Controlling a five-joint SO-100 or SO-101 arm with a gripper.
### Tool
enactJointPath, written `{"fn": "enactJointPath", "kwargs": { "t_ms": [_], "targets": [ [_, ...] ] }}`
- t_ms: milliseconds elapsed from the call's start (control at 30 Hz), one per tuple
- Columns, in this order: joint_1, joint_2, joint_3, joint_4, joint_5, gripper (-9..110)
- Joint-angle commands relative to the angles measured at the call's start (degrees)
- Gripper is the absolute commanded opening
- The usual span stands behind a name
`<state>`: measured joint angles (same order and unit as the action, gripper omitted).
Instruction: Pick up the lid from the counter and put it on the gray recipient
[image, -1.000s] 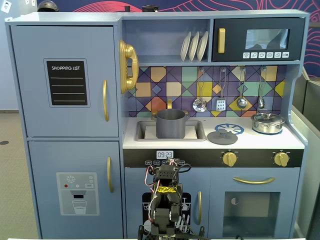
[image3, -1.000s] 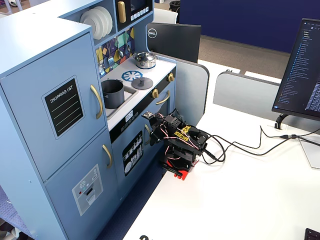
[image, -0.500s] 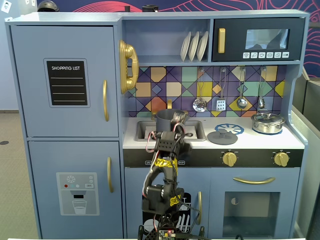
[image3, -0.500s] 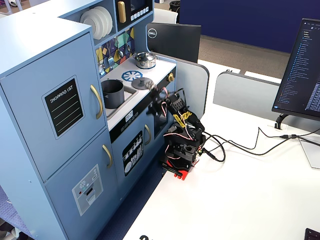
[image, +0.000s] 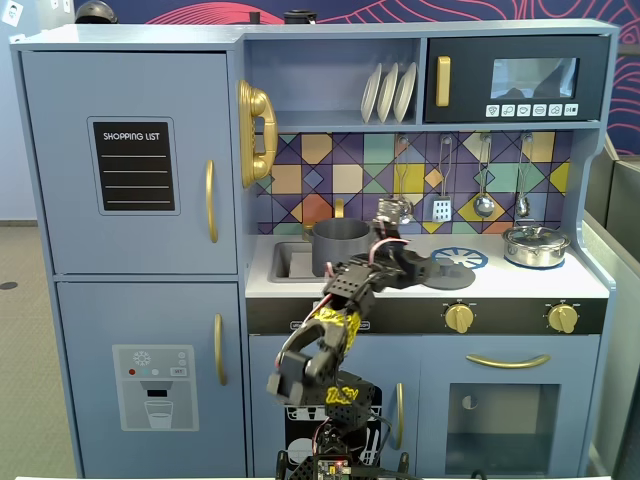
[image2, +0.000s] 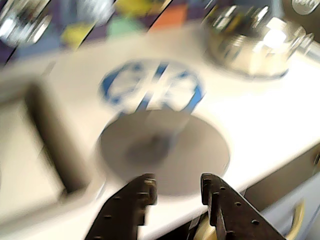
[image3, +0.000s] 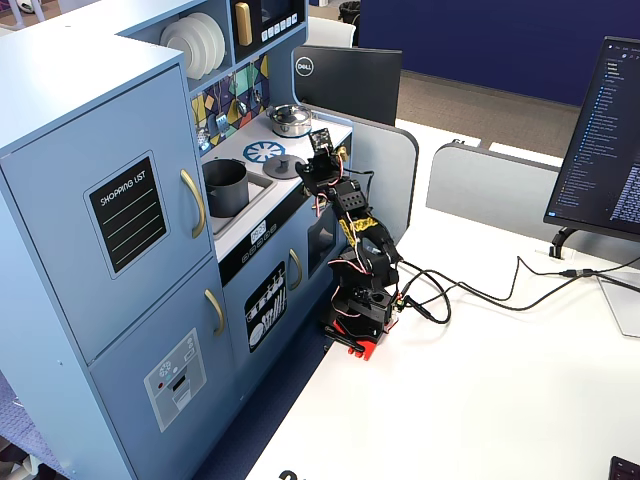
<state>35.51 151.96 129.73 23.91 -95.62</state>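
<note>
The lid (image2: 180, 160) is a flat dark-gray disc with a small central knob. It lies on the pale counter (image2: 270, 125) just in front of the printed blue burner ring (image2: 150, 87). My gripper (image2: 175, 187) is open and empty, with its fingertips (image2: 145, 186) over the lid's near edge. In both fixed views the lid (image: 455, 271) (image3: 283, 164) lies right at my gripper (image: 428, 270) (image3: 299, 170). The gray recipient (image: 340, 245) (image3: 225, 185) stands upright and uncovered in the sink recess, to the left of the lid in a fixed view. The wrist view is motion-blurred.
A shiny silver pot with its own lid (image: 535, 245) (image2: 250, 45) stands at the counter's far right. Utensils hang on the tiled back wall (image: 480, 190). A dark blurred bar (image2: 55, 135) shows at the left of the wrist view. A monitor (image3: 610, 140) stands on the white table.
</note>
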Motion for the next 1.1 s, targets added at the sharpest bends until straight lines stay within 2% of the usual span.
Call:
{"fn": "enactJointPath", "kwargs": {
  "t_ms": [0, 300, 567, 1067],
  "targets": [
    [2.81, -4.13, 0.44, -10.46, 2.02, 16],
    [1.23, -13.54, 4.48, -28.13, 3.08, 27],
    [1.41, -22.68, 0.35, -33.49, 4.31, 32],
    [0.09, -36.91, -8.09, -38.85, 6.15, 29]
  ]
}}
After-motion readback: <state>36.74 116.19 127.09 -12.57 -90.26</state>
